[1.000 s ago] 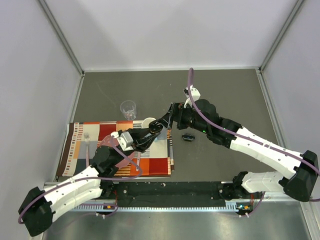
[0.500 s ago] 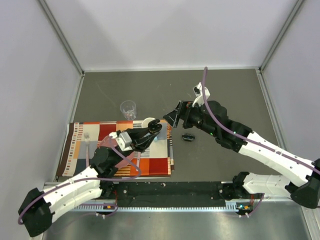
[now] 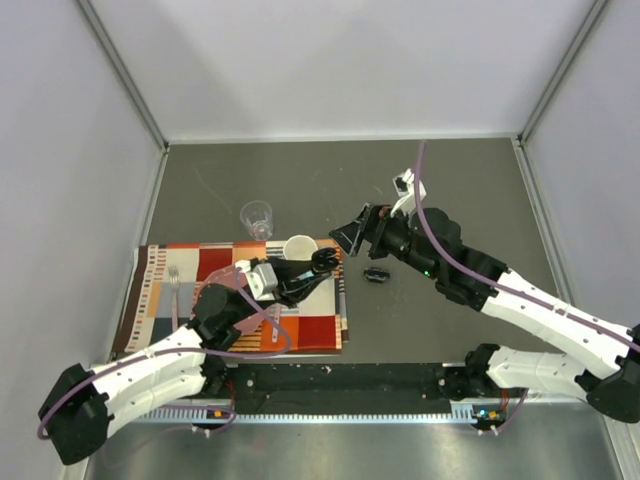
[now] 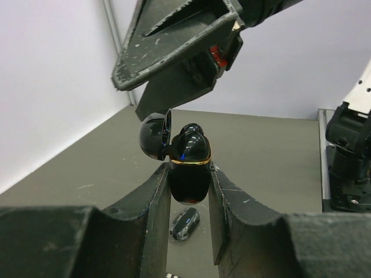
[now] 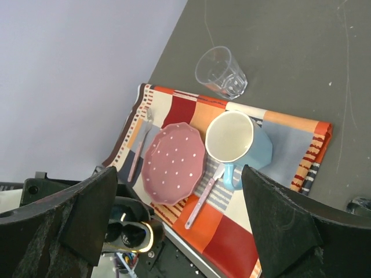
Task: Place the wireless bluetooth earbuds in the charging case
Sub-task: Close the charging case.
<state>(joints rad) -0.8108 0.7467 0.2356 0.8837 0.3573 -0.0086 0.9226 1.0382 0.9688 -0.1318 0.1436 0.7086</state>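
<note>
1. Now the left claw (image 4: 188, 174) is clamped on the charging case (image 4: 189, 168), which it holds upright with the lid swung open to one side.
2. Two earbuds (image 5: 128, 233) seem seated in its gold-rimmed mouth.
3. Just above and beyond the case, the right claw (image 3: 350, 236) gapes wide and empty, so it is probably the arm to press the buds or lid.
4. Below, a small dark piece (image 3: 377, 273) lies on the counter (image 3: 450, 190); whether it is a bud or a case is unclear.

Case (image 4: 189, 168): glossy black, gold band, blue light
Mug (image 5: 237, 143): light blue outside, cream inside
Plate (image 5: 174, 163): pink, white dots
Mat (image 5: 291, 155): orange, red, grey-blue blocks; striped ends
Glass (image 5: 220, 72): clear
Table (image 3: 450, 190): dark grey
</note>
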